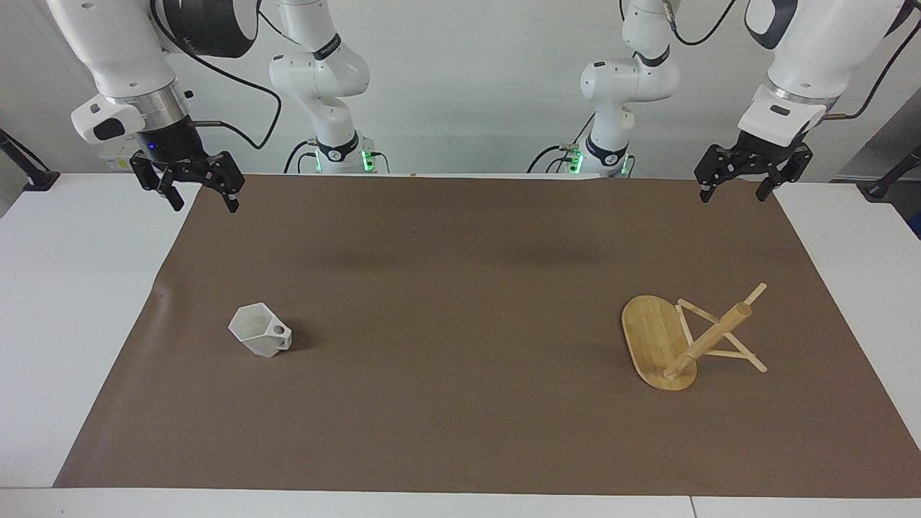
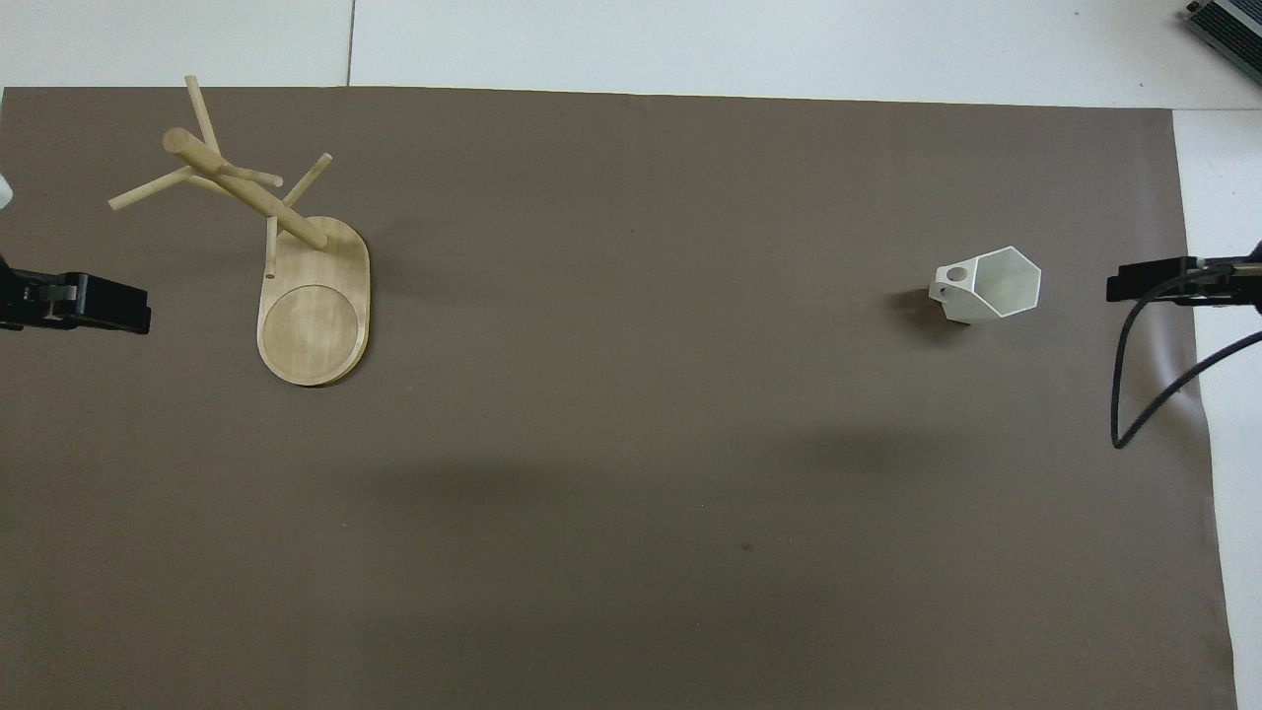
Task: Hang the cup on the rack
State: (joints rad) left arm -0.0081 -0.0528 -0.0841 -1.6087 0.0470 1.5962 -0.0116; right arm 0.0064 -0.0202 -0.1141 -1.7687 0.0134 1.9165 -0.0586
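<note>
below and inward of the spread right claw (image 1: 201, 195) sits the small white faceted cup (image 1: 260, 330); move over it and descend squarely, pinching its blocky handle.

In the overhead view both the left hand (image 2: 74, 302) and right hand (image 2: 1183, 286) are cut by the edges.
</note>
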